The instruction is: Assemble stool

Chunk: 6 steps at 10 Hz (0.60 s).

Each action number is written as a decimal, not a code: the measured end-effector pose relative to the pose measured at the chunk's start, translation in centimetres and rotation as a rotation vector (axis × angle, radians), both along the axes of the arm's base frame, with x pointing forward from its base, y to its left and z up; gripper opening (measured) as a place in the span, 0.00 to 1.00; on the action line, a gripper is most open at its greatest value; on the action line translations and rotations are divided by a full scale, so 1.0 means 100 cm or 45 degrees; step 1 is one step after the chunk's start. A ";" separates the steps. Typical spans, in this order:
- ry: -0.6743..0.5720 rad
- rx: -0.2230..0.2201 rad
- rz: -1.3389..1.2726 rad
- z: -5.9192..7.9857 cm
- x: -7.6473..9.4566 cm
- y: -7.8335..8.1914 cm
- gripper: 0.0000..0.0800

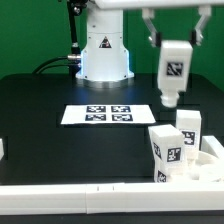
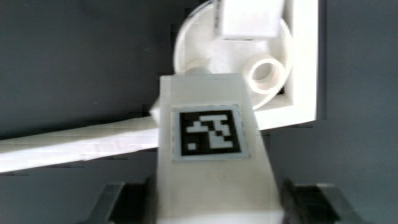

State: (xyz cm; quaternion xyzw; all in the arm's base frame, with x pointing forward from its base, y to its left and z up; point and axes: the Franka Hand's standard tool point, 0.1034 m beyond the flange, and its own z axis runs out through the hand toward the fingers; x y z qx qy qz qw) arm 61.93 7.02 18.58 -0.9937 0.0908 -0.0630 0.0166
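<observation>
My gripper (image 1: 176, 42) is shut on a white blocky stool leg (image 1: 175, 68) with a black-and-white tag and holds it upright in the air at the exterior view's right. Its peg end (image 1: 170, 100) points down. Below it, the round white seat (image 1: 212, 160) lies in the front right corner, with two tagged legs (image 1: 163, 150) (image 1: 188, 130) standing in it. In the wrist view the held leg (image 2: 217, 130) fills the middle between my fingers (image 2: 121, 200). Its peg (image 2: 267, 72) hangs over the seat (image 2: 210, 40), where another leg (image 2: 249, 18) stands.
The marker board (image 1: 110, 114) lies flat in the middle of the black table. A low white wall (image 1: 80, 190) runs along the front edge and round the right corner; it also shows in the wrist view (image 2: 71, 145). The robot base (image 1: 103, 50) stands at the back.
</observation>
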 end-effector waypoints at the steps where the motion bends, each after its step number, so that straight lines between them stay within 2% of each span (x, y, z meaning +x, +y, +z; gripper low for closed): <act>1: -0.006 -0.004 -0.022 -0.004 0.008 0.008 0.41; 2: -0.022 0.008 -0.037 -0.009 0.007 0.016 0.41; 3: -0.030 0.031 -0.064 -0.011 0.001 0.013 0.41; 6: -0.024 0.027 -0.071 -0.014 0.002 0.013 0.41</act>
